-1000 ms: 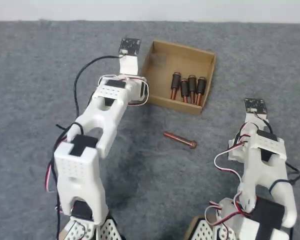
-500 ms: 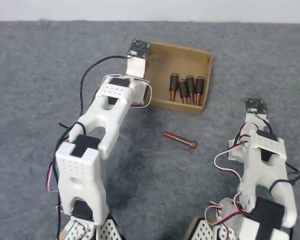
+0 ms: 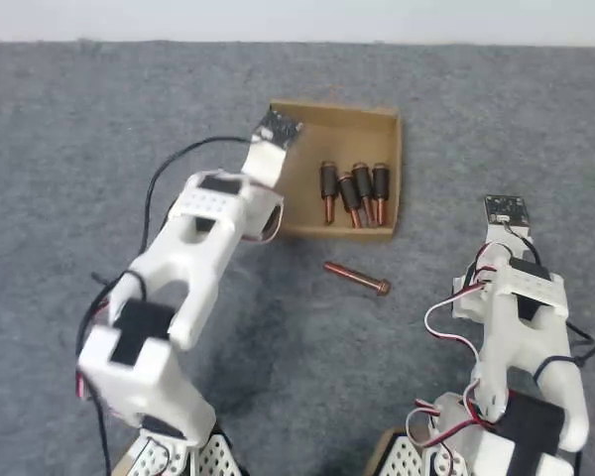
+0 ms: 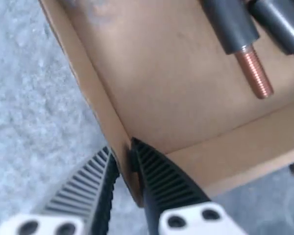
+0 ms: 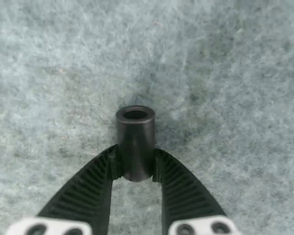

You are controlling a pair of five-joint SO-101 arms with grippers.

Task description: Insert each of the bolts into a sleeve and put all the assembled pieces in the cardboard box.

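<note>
We grip the sleeve [image 5: 135,137] in the right pincer [image 5: 135,164], the left pincer [image 4: 122,149] pinches the cardboard box [image 4: 137,73] wall, and the bolt [image 3: 357,278] lies flat between them.

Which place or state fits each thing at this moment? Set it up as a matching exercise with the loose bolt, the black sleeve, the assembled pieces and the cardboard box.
Things:
1. loose bolt
2. black sleeve
3. assembled pieces
4. cardboard box

Places or states:
A. pinched at a wall by the left gripper
B. lying bare on the grey surface, outside the box
C. held between the fingers of the right gripper
D. lying side by side inside the box

Pairs: 1-B, 2-C, 3-D, 4-A
</note>
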